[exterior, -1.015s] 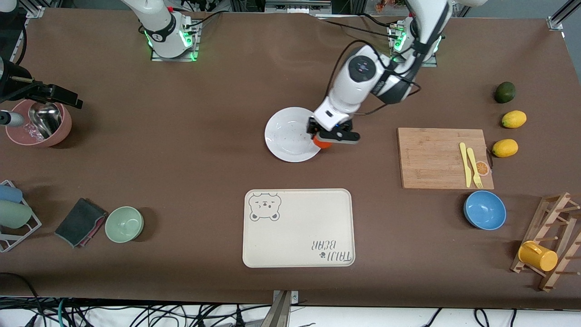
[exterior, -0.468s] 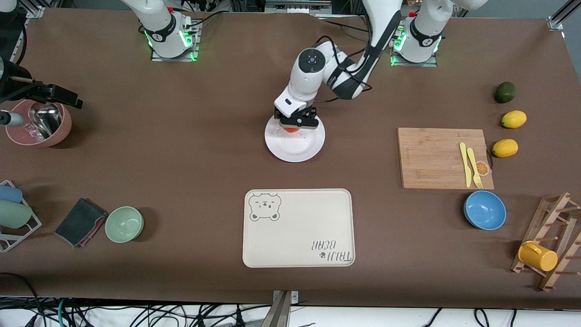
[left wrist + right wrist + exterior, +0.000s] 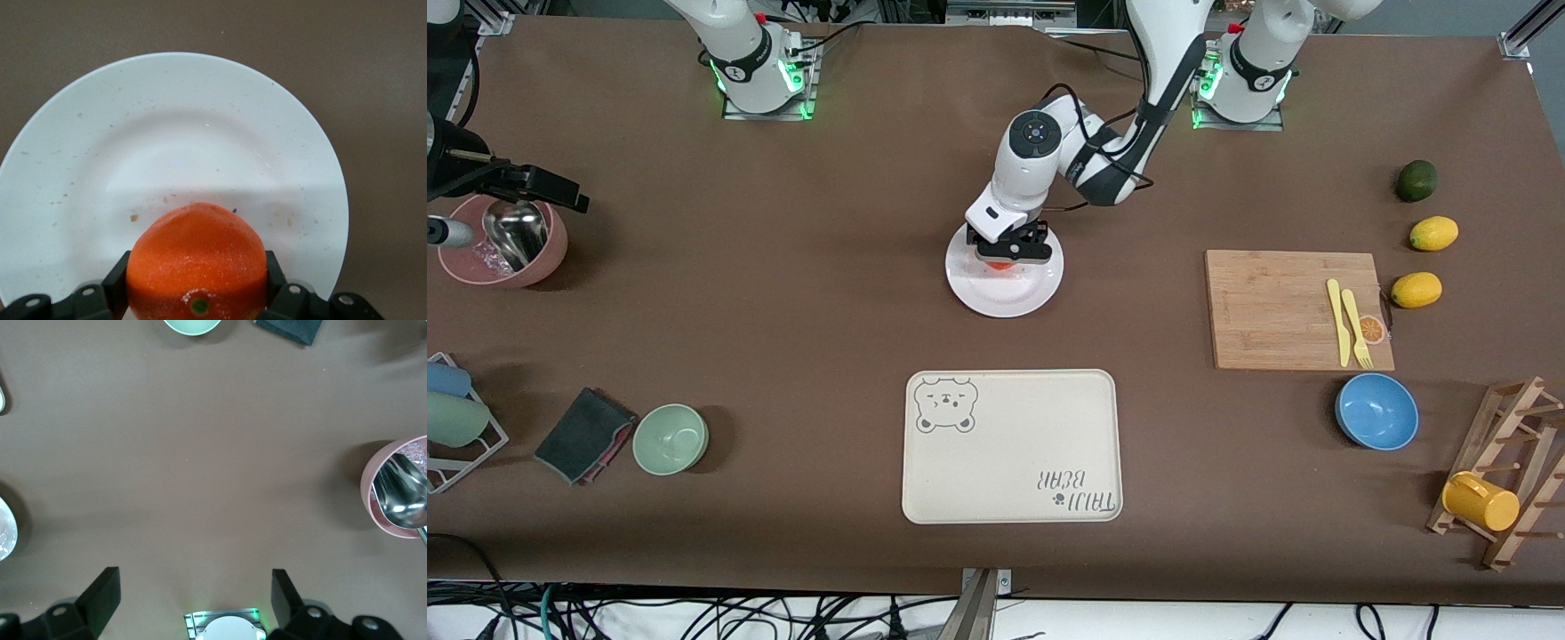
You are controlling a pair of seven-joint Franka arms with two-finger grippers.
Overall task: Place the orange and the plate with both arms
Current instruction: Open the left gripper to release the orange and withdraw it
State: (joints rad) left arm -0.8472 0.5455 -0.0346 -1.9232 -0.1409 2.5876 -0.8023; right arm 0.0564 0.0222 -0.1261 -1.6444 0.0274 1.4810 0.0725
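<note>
While the bear-print tray (image 3: 1011, 446) sits nearest the front camera w/ nothing on it, the action is one step farther up: the plate (image 3: 1005, 298) at mid-tabletop, roughly 12 o'clock from the tray. The left gripper (image 3: 1009, 255) hangs low over the plate's 12 o'clock half, fingers (image 3: 113, 285) clamped on the orange (image 3: 197, 261). In the left wrist view the fruit fills the gap between the pads w/ the plate's speckled centre right under it; can't tell if it touches the dish yet.

Step in hand, as I judge it: set the orange on the plate. To do it well: lower straight down till the fruit rests on the flat centre, not the raised rim, then open slowly so it doesn't roll, and lift vertically clear.

Room: bare tabletop all round the plate. Cutting board (image 3: 1298, 309) lies well apart at 3 o'clock, green bowl (image 3: 671, 438) well apart toward 8 o'clock. Nothing crowds the plate's edge, so a rim grasp has access, esp. from 9 o'clock.

Farthest: the right gripper (image 3: 193, 595) waits up by its base, over bare tabletop, fingers spread wide & holding nothing. Pink bowl (image 3: 399, 496) w/ scoop shows near it.
</note>
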